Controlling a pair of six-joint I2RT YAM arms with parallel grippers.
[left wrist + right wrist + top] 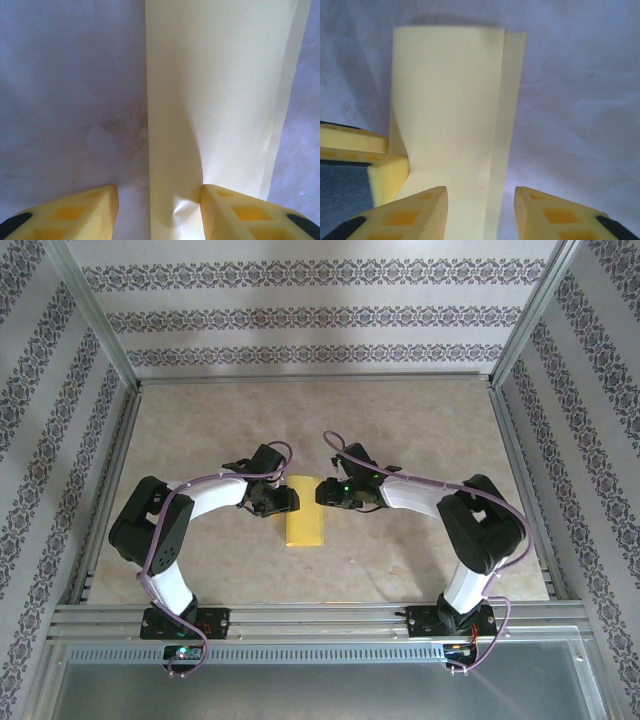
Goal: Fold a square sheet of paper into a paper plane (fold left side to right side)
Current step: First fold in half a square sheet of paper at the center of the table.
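1 paper sheet (pixel 306 524), 2 pincers.

The square sheet of paper (pixel 306 524) is thin, plain and pale yellow. It lies on the desk (pixel 200 430) near the middle, nearer the front edge than the back edge. It is folded in half into a narrow upright rectangle, long sides running front to back. The upper layer (pixel 445 100) does not fully cover the lower layer (pixel 512 90); a narrow strip of the lower layer shows along one long side. The top layer bulges slightly off the desk at one end (pixel 175 165).
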